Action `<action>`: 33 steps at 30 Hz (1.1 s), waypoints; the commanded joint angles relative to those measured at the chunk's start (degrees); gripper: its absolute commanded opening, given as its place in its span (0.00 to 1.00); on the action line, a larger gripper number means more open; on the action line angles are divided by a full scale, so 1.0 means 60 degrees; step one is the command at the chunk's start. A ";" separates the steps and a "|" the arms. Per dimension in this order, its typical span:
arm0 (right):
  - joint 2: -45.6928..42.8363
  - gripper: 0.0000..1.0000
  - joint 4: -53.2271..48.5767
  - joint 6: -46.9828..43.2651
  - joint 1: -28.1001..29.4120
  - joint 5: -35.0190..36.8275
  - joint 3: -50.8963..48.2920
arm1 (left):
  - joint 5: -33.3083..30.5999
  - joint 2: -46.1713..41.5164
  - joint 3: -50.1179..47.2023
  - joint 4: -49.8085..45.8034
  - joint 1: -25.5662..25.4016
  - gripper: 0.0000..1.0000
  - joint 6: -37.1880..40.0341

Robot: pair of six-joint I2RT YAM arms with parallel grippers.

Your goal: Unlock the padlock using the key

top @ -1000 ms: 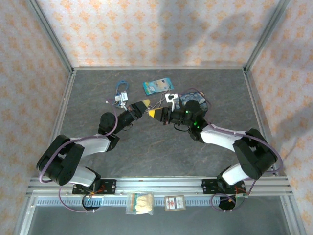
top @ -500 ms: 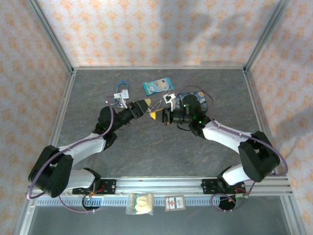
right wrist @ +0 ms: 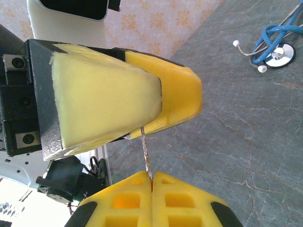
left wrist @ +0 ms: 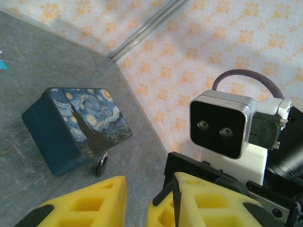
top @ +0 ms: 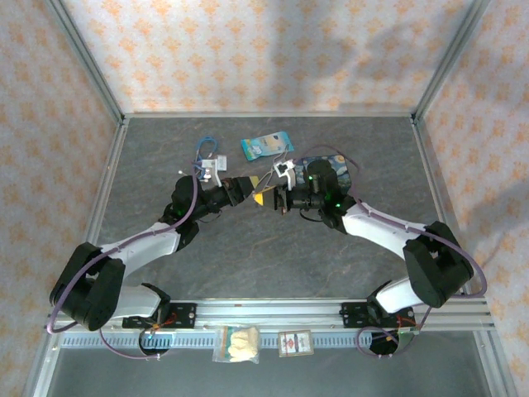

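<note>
- On my right wrist feed the key [right wrist: 146, 151] shows edge-on as a thin silvery strip. Its long axis runs straight out from the right hand [right wrist: 151, 178] toward the left hand [right wrist: 177, 97].
- The right hand's yellow fingers [right wrist: 189, 198] are pressed together and pinch the key's near end at their tips.
- The key's far end goes out of sight under the edge of the left hand's pale foam pad, and I cannot tell whether that hand grips it.
- On my left wrist feed the left hand's fingers [left wrist: 80, 203] stand apart, with a clear gap between them.
- The padlock [left wrist: 102, 164] lies on the table [left wrist: 28, 71] against the near bottom edge of the painted tin [left wrist: 78, 125]. It is ahead of the left hand's fingertips and clear of them.
- The padlock is too small for me to tell which way its shackle points.
</note>
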 commanded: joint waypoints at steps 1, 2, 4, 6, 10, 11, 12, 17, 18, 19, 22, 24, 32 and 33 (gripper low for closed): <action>-0.0097 0.00 0.0328 0.0000 -0.0043 -0.0192 0.0320 | 0.0287 -0.0286 0.0035 0.0066 0.0042 0.25 0.0157; -0.0097 0.00 0.0336 0.0006 -0.0052 -0.0187 0.0339 | 0.0299 -0.0307 0.0008 0.0070 0.0043 0.22 0.0155; -0.0097 0.00 0.0343 0.0035 -0.0058 -0.0147 0.0379 | 0.0306 -0.0335 0.0019 0.0017 0.0048 0.13 0.0183; -0.0097 0.00 0.0368 0.0063 -0.0054 -0.0125 0.0393 | 0.0318 -0.0347 0.0019 -0.0018 0.0043 0.00 0.0199; -0.0201 0.06 0.0464 0.0255 -0.0081 0.0130 0.0340 | 0.0095 -0.0394 -0.0024 0.0095 0.0046 0.00 -0.0006; -0.0309 0.14 0.0677 0.0390 -0.0088 0.0283 0.0213 | -0.0047 -0.0408 -0.0064 0.0218 0.0042 0.00 -0.0168; -0.0444 0.20 0.1013 0.0583 -0.0085 0.0441 0.0024 | -0.0129 -0.0426 -0.0115 0.0414 0.0044 0.00 -0.0350; -0.0922 0.35 0.4175 0.2389 -0.0105 0.0910 -0.1334 | -0.0567 -0.0322 -0.0633 0.2372 0.0007 0.00 -0.1789; -0.0893 0.35 0.4758 0.2723 -0.0110 0.0910 -0.1520 | -0.0650 -0.0284 -0.0700 0.2607 -0.0025 0.00 -0.1969; -0.0819 0.35 0.5338 0.3065 -0.0112 0.0924 -0.1700 | -0.0725 -0.0251 -0.0738 0.2782 -0.0069 0.00 -0.2117; -0.0512 0.35 0.6072 0.3505 -0.0108 0.0805 -0.1847 | -0.0849 -0.0232 -0.0730 0.2984 -0.0186 0.00 -0.2278; -0.0312 0.35 0.6555 0.3753 -0.0117 0.0660 -0.1847 | -0.0899 -0.0233 -0.0742 0.3078 -0.0251 0.00 -0.2369; 0.0233 0.35 0.7435 0.4313 0.0021 0.0404 -0.1802 | -0.1183 -0.0126 -0.0941 0.3628 -0.0404 0.00 -0.2675; 0.0259 0.35 0.7501 0.4351 0.0064 0.0373 -0.1829 | -0.1204 -0.0122 -0.0933 0.3663 -0.0407 0.00 -0.2688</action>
